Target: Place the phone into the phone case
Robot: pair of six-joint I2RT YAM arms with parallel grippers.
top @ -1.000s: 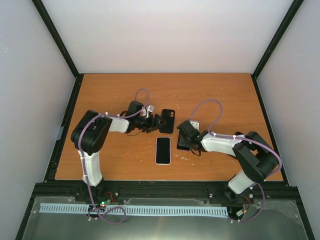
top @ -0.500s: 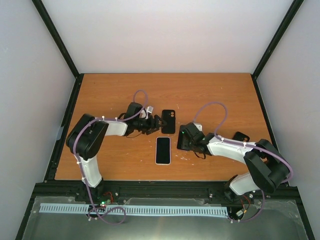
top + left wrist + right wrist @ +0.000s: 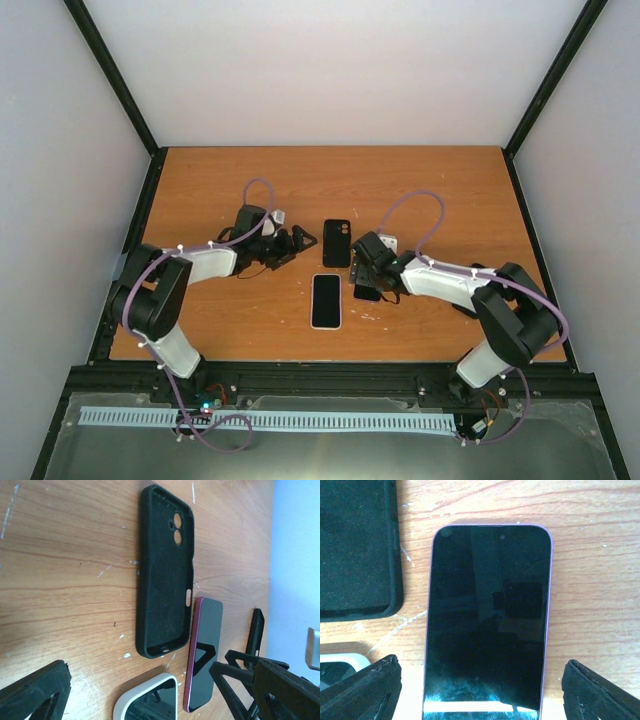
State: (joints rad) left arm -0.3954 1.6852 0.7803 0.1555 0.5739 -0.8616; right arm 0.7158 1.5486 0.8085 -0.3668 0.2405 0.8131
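Presently we find the right hand (image 3: 480,672) open, its fingers on either side of the near end of the purple phone (image 3: 487,615). That phone lies flat on the worktop (image 3: 590,580), long axis straight ahead. The case (image 3: 337,243) lies just beyond-left, cavity up. The left hand (image 3: 300,240), open, stands beside it. A white phone (image 3: 325,300) lies close by.

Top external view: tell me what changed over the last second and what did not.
The left gripper drew back leftward from the black phone case, jaws open and empty. The right gripper shifted slightly over the purple-rimmed phone, jaws open on either side of it, not closed. The case, that phone and the white-rimmed phone stayed about where they were.
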